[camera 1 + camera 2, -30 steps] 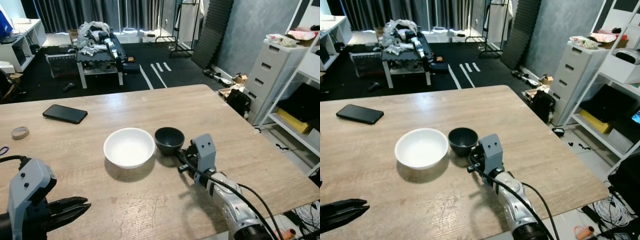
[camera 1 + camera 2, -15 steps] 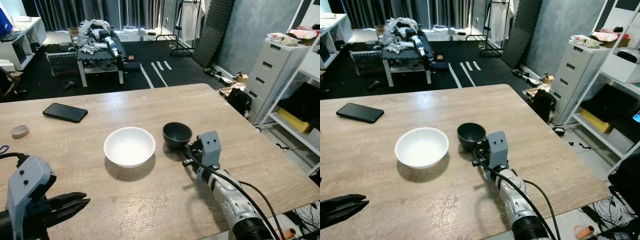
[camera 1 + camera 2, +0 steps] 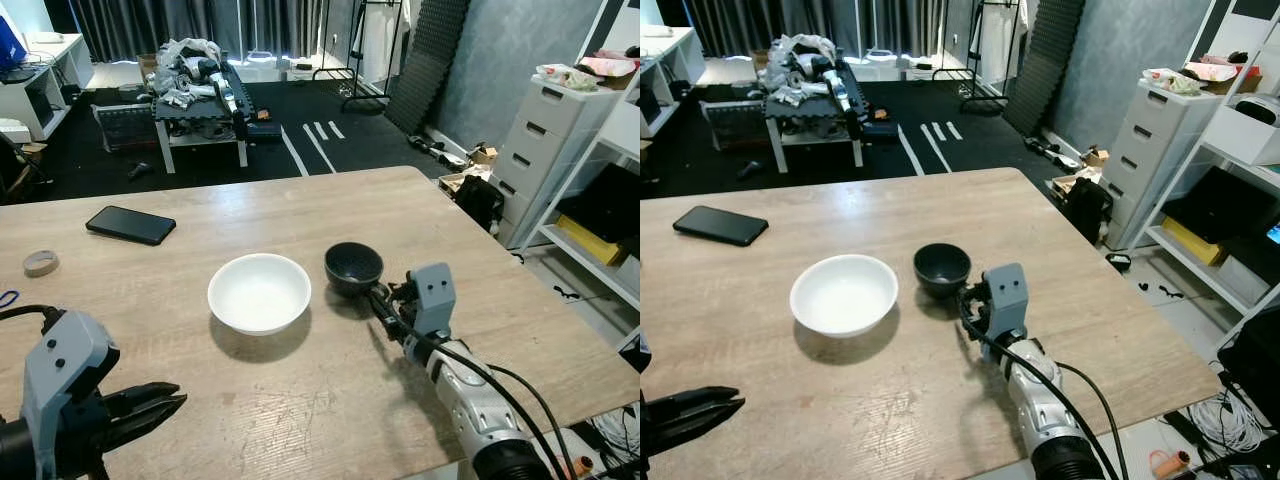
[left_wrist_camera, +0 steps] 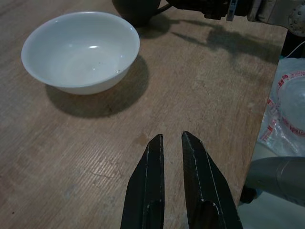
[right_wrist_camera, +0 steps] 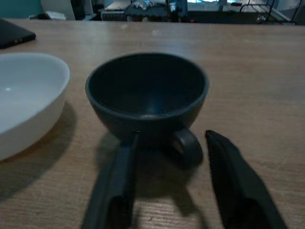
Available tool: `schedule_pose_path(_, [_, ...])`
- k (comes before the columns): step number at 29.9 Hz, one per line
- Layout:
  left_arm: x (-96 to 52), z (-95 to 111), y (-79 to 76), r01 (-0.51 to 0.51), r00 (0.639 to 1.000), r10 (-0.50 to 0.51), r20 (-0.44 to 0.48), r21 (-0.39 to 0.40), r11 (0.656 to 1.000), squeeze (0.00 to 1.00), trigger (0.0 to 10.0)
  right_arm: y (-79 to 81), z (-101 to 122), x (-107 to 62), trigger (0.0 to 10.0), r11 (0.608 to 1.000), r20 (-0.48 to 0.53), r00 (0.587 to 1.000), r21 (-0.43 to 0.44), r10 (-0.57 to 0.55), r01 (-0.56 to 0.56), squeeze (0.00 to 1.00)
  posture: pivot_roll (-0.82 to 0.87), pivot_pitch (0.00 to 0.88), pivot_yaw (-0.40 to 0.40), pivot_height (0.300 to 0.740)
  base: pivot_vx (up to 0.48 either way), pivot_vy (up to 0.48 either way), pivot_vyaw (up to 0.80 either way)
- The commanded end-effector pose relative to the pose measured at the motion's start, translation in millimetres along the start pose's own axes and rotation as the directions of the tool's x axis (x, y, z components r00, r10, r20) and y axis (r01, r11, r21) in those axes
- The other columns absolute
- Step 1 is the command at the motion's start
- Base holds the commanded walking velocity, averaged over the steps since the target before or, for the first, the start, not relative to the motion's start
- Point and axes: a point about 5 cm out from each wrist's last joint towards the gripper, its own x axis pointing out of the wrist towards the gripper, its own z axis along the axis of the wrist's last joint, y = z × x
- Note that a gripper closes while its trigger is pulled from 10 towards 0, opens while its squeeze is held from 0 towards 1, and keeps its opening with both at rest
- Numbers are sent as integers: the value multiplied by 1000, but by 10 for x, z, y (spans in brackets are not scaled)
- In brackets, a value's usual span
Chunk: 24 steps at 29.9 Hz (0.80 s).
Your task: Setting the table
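Landmark: the white bowl [image 3: 259,292], which stands upright near the middle of the wooden table [image 3: 300,210].

1. Black cup [image 3: 353,267]. It stands upright on the table just to the right of the white bowl, apart from it, with a strip of bare wood between. Its small handle [image 5: 187,145] faces away from the bowl toward the right arm, which suits an approach from that side.

2. Right gripper [image 5: 167,176]. It lies low over the table on the far side of the cup from the bowl. Its fingers are spread wide, one on each side of the handle, and grip nothing. This looks like either a release or a line-up on the cup; which cannot be told.

3. Left gripper [image 4: 171,157]. It hovers over the table's near edge, well nearer the robot than the bowl, pointing toward it. Its fingers are nearly together with a narrow gap, holding nothing. It appears to be standing by.

4. Other items. A black phone [image 3: 130,226] and a roll of tape [image 3: 40,264] lie well to the left of the bowl.
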Motion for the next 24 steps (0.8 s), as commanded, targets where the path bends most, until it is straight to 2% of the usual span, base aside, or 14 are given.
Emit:
schedule_pose_path(1, [17,-30,-19,12,1000,-12,0,-12,1000,0,10000,-4,-17,-45,10000,1000,11,1000,11,2,-2,1000,203,141,65,740,0,0,0])
schedule_pose_path(3, [21,-33,-20,13,1000,-13,1,-13,1000,0,10000,-1,11,-58,10000,1000,28,1000,12,7,-7,1000,201,138,65,740,0,0,0])
schedule_pose_path(4, [24,-36,-21,13,1000,-13,2,-14,1000,0,10000,-7,52,-80,10000,1000,47,999,7,8,-8,580,201,138,64,740,0,0,0])
schedule_pose_path(6, [28,-39,-22,13,1000,-13,3,-14,1000,0,10000,-15,94,-103,10000,1000,68,998,1,7,-7,580,201,138,64,740,0,0,0])
schedule_pose_path(7, [33,-43,-21,12,1000,-12,4,-15,1000,0,10000,-49,146,-134,10000,1000,89,996,-3,-6,6,0,198,133,61,740,0,0,0])
schedule_pose_path(11, [45,-54,-20,9,1000,-9,9,-18,1000,0,10000,-124,258,-198,10000,999,137,990,4,-41,41,0,191,131,57,740,0,0,0])
schedule_pose_path(13, [120,-74,4,-31,998,32,50,-33,999,0,10000,-238,475,-396,10000,993,236,965,34,-116,111,0,167,123,53,740,0,0,0])
schedule_pose_path(15, [120,-74,4,-31,998,32,50,-33,999,0,10000,-238,475,-396,10000,993,236,965,34,-116,111,0,167,123,53,740,0,0,0])
schedule_pose_path(17, [260,-86,30,-113,988,117,104,-51,992,0,10000,-186,435,-572,10000,987,239,958,32,-162,159,0,145,115,45,740,0,0,0])
schedule_pose_path(19, [474,-169,85,-298,942,306,140,-73,952,0,10000,-45,184,-815,10000,956,177,941,104,-289,274,0,131,113,39,740,0,0,0])
schedule_pose_path(21, [610,-293,134,-504,847,514,139,-99,858,0,10000,98,-70,-1026,10000,918,95,917,140,-387,372,0,123,110,39,740,0,0,0])
schedule_pose_path(22, [630,-339,140,-553,816,563,132,-104,827,0,10000,146,-129,-1078,10000,910,73,913,145,-401,389,0,116,110,44,740,0,0,0])
schedule_pose_path(23, [630,-339,140,-553,816,563,132,-104,827,0,10000,146,-129,-1078,10000,910,73,913,145,-401,389,0,116,110,44,740,0,0,0])
schedule_pose_path(24, [656,-399,119,-586,799,590,119,-67,808,0,10000,194,-198,-1122,10000,902,49,911,165,-410,398,0,101,110,51,740,0,0,0])
